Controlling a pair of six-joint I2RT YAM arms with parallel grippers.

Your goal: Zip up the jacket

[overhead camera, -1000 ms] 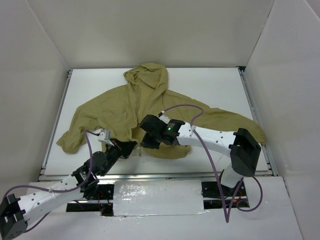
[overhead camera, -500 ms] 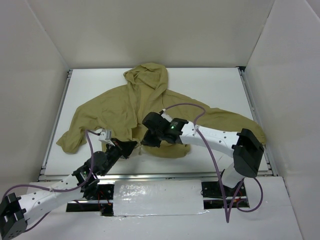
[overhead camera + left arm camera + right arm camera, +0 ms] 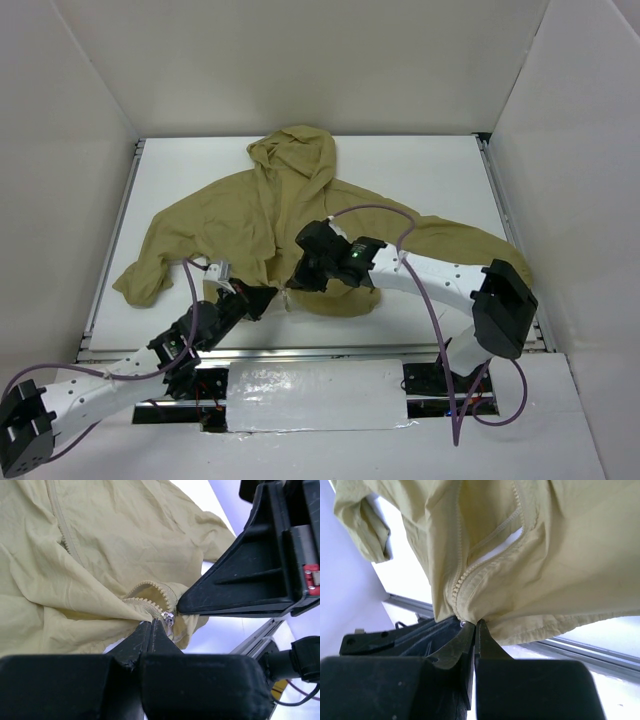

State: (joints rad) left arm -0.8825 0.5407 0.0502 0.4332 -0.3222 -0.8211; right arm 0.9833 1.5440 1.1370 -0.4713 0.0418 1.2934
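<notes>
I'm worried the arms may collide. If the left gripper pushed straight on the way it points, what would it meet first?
The jacket: the left gripper is shut on its hem at the zipper base. The right gripper sits close beside that line and might be next; depth is unclear.

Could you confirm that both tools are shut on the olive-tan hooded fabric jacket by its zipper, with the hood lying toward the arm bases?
No: the top external view shows the hood on the far side instead. The left tool and right tool are shut on the olive-tan hooded fabric jacket.
</notes>
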